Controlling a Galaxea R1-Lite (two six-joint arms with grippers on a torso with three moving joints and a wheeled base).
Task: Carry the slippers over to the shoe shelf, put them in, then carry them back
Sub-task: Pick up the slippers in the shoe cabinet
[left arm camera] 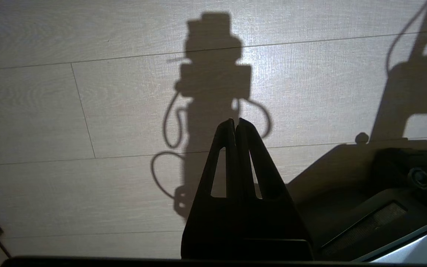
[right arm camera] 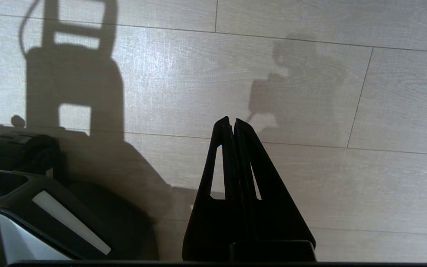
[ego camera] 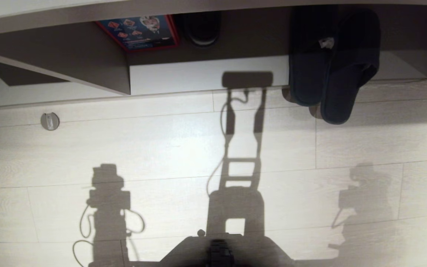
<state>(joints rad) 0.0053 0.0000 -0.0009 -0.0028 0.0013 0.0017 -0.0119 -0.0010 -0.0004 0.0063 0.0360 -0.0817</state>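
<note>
Both slippers [ego camera: 332, 63] overhang the shoe shelf [ego camera: 206, 76] edge, so your pressed-together right gripper [right arm camera: 232, 122], opening late, could knock them off.

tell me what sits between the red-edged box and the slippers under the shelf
In the head view, a small black rounded object sits between the red-edged box and the slippers; right of it the shelf recess looks bare.

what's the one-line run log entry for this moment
slippers: half in shoe shelf | left gripper: shut, empty | right gripper: shut, empty
</note>
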